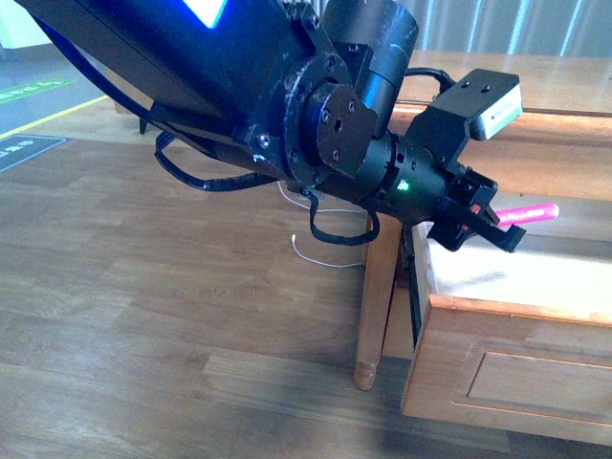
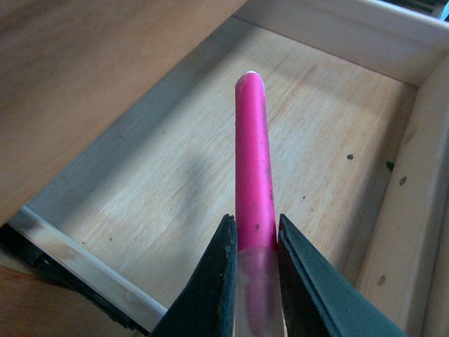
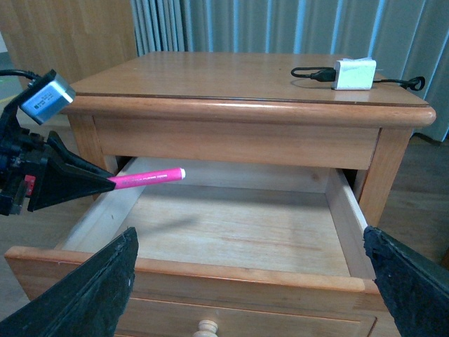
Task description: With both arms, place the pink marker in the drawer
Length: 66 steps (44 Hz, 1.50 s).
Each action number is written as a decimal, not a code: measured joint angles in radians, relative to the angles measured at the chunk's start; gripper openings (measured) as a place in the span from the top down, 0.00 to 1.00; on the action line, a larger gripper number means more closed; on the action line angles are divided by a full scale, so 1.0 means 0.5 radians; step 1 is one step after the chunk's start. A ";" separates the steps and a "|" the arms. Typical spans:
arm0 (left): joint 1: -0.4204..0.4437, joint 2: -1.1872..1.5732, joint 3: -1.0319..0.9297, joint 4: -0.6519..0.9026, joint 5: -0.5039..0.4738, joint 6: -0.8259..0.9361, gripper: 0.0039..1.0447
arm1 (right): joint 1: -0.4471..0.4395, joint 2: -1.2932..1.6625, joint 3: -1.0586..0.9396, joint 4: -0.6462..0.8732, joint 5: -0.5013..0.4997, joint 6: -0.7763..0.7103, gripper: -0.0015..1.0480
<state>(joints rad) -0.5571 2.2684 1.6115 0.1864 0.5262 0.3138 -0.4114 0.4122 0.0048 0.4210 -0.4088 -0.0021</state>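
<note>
My left gripper [image 1: 492,228] is shut on the pink marker [image 1: 529,213] and holds it level above the open drawer [image 1: 507,378]. In the left wrist view the marker [image 2: 252,168] sticks out past the black fingers [image 2: 217,281] over the drawer's pale wood bottom [image 2: 161,210], clear of it. In the right wrist view the left gripper [image 3: 105,184] holds the marker [image 3: 147,176] above the drawer's left part [image 3: 231,228]. My right gripper [image 3: 249,295] is open, its fingers [image 3: 91,295] wide apart in front of the drawer's front panel. The cream knob [image 3: 208,328] shows below.
The drawer belongs to a wooden side table [image 3: 245,105]. A white box with a black cable [image 3: 354,72] lies on its top at the back right. A table leg [image 1: 375,296] stands on the wood floor [image 1: 143,316]. A white cord [image 1: 316,251] lies on the floor.
</note>
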 joint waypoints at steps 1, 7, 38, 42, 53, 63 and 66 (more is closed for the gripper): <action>-0.002 0.012 0.005 -0.002 -0.002 0.000 0.87 | 0.000 0.000 0.000 0.000 0.000 0.000 0.08; -0.016 0.078 0.010 0.030 -0.001 -0.006 0.87 | 0.000 0.000 0.000 0.000 0.000 0.000 0.08; -0.030 -0.126 -0.320 0.428 -0.407 -0.072 0.21 | 0.000 0.000 0.000 0.000 0.000 0.000 0.08; 0.025 -0.307 -0.453 0.497 -0.687 -0.177 0.04 | 0.000 0.000 0.000 0.000 0.000 0.000 0.08; 0.327 -0.826 -0.972 0.736 -1.029 -0.437 0.06 | 0.000 0.000 0.000 0.000 0.000 0.000 0.08; 0.555 -1.745 -1.826 0.782 -1.176 -0.683 0.06 | 0.000 0.000 0.000 0.000 0.000 0.000 0.08; 0.618 -2.002 -2.033 0.739 -1.211 -0.706 0.06 | 0.000 0.000 0.000 0.000 0.000 0.000 0.08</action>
<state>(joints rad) -0.2481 1.2675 0.5953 0.5556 -0.0792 -0.0391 -0.4114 0.4122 0.0048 0.4210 -0.4088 -0.0021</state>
